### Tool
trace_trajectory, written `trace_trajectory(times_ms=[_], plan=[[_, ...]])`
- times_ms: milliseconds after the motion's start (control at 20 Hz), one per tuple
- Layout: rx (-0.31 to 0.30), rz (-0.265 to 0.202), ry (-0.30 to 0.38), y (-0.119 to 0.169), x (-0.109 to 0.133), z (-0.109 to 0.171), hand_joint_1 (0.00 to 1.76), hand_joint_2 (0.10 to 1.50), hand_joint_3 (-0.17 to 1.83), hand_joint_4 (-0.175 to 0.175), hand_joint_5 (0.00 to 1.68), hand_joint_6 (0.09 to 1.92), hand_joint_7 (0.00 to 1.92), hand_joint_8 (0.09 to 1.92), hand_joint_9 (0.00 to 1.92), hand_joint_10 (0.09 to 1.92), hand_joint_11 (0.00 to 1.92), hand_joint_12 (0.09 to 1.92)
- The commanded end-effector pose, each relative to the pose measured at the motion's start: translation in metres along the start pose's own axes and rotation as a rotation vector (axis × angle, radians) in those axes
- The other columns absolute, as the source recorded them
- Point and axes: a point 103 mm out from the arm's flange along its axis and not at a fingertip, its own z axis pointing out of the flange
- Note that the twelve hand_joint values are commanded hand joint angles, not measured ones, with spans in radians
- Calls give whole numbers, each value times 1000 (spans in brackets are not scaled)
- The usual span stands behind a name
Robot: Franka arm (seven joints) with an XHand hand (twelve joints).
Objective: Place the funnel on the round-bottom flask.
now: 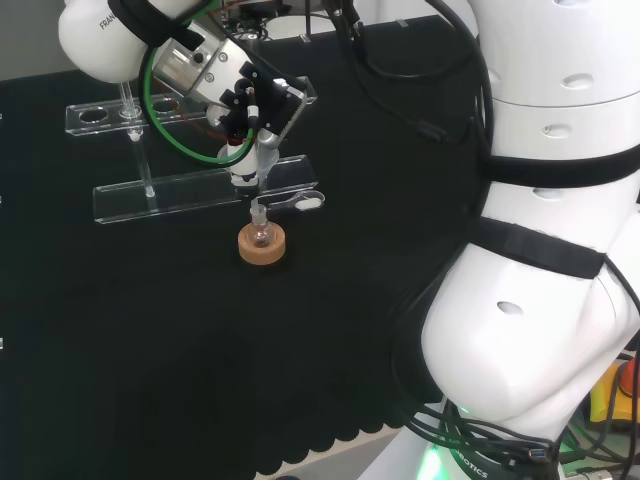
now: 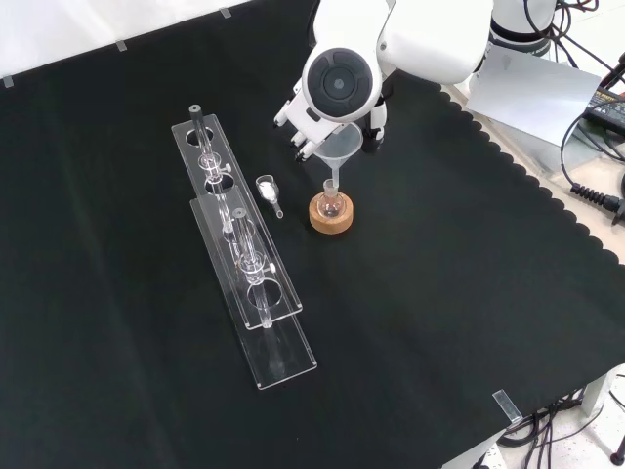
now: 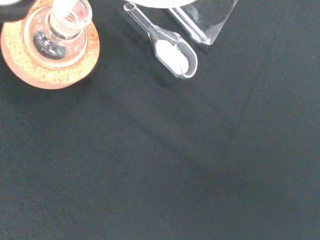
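Note:
A small round-bottom flask point(image 2: 330, 204) stands on a cork ring point(image 2: 331, 222) near the middle of the cloth. A clear funnel point(image 2: 337, 147) hangs straight above it, and its stem reaches down to the mouth of the flask's neck. The hand point(image 1: 250, 108) is shut on the funnel's cone from above. In the front view the arm's white link with the grey cap covers most of the hand point(image 2: 300, 125). In the head view the flask point(image 1: 260, 234) and ring point(image 1: 262, 248) sit just below the hand. The wrist view shows the flask's neck point(image 3: 70, 17) and the ring point(image 3: 47, 75) close by.
A clear scoop point(image 2: 267, 188) with white powder lies on the cloth beside the ring, between it and the rack. One long clear rack point(image 2: 256, 293) with glass tubes stands left of it in the front view. Behind the flask in the head view is the rack's bottom plate.

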Motion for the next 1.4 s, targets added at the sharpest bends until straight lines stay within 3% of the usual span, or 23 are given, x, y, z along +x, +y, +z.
trace_trajectory(times_ms=[50,1000,1400], plan=[[4,4,-4,2,0,1,703,702,469,-21,553,777,850,790,1242,597,629,1230],[9,13,-34,10,1,4,700,704,469,-22,552,777,848,792,1240,601,628,1231],[-41,52,-50,10,-1,9,700,705,469,-23,548,777,848,793,1239,602,627,1232]])
